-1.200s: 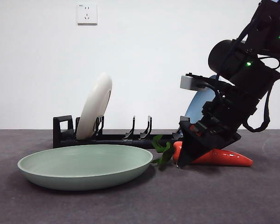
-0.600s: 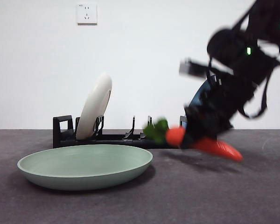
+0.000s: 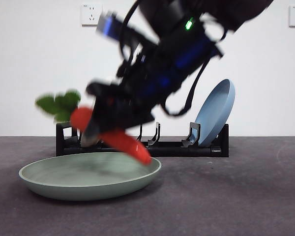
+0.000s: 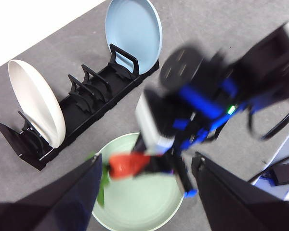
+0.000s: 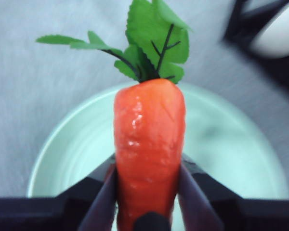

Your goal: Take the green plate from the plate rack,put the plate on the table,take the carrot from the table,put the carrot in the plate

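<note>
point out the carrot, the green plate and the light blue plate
carrot (image 5: 149, 144), right wrist view, middle of its orange body.
green plate (image 3: 64, 189), front view, near outer wall.
light blue plate (image 4: 135, 31), left wrist view, middle of its inner face.

Front view looks level across the table (image 3: 246, 206); both wrist views look down, sharing the green plate (image 5: 231, 144).

No readable text, label, brand or number shows anywhere
</note>
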Motion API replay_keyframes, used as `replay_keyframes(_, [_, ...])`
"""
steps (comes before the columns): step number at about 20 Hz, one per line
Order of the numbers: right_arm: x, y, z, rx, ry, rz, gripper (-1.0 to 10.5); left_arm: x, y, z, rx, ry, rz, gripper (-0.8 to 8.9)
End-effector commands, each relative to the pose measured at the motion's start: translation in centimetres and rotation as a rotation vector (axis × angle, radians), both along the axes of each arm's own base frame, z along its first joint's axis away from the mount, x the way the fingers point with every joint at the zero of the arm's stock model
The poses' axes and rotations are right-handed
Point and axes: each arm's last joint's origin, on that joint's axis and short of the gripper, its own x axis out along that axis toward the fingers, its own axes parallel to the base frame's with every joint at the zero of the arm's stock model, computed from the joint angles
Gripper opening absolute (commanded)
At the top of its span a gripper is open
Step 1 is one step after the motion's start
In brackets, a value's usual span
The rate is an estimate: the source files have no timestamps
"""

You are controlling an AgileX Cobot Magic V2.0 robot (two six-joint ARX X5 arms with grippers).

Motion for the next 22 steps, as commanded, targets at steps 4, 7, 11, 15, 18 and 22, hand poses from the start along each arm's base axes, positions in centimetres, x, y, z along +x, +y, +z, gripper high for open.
replay_keyframes(4, [0.9,1.7,-2.3,-0.041,0.036,-0.023,-0.2,-0.1,0.1,-0.1,0.005,0.008,0.002,3.18])
replay_keyframes(7, [0.9,1.9,-2.6,-0.047,0.041,-0.018,-0.2,-0.1,0.1,-0.1,0.006,0.009,0.002,3.18])
replay_keyframes(11, [0.9,1.9,-2.7,-0.049,0.046,-0.015,1.4,-0.1,0.1,-0.1,0.006,0.010,0.002,3.18])
replay_keyframes(15, [0.7,1.7,-2.9,-0.076,0.073,-0.021,3.9,-0.1,0.1,-0.2,0.014,0.017,0.005,3.18])
replay_keyframes(18, [0.8,1.9,-2.6,-0.071,0.060,-0.032,4.8,-0.1,0.2,-0.2,0.010,0.022,0.009,3.18])
replay_keyframes(22, [0.6,1.5,0.9,-0.062,0.009,-0.087,5.1,-0.2,0.2,-0.3,0.020,0.030,0.011,3.18])
